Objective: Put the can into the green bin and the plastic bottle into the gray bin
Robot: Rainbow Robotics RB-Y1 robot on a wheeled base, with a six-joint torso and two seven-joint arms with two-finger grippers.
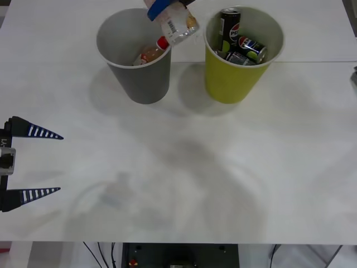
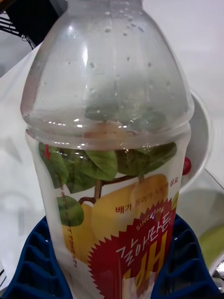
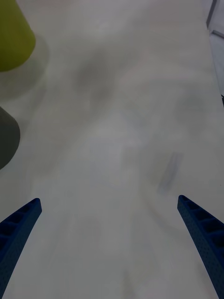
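My right gripper [image 1: 163, 8] is at the far side of the table, shut on the plastic bottle [image 1: 179, 24], a clear bottle whose label shows yellow fruit and green leaves. It hangs tilted over the far right rim of the gray bin [image 1: 145, 81]. In the right wrist view the plastic bottle [image 2: 109, 140] sits between the blue fingers [image 2: 35, 261], with the gray bin's rim [image 2: 201, 135] behind it. The green bin [image 1: 231, 78] stands to the right and holds Pepsi cans [image 1: 241, 47]. My left gripper [image 1: 49, 163] is open near the table's left edge, holding nothing.
A smaller red-capped bottle [image 1: 152, 53] with orange contents leans inside the gray bin. In the left wrist view bare white table [image 3: 121, 140] lies between the open fingers, with the green bin [image 3: 14, 37] and the gray bin [image 3: 7, 140] at one edge.
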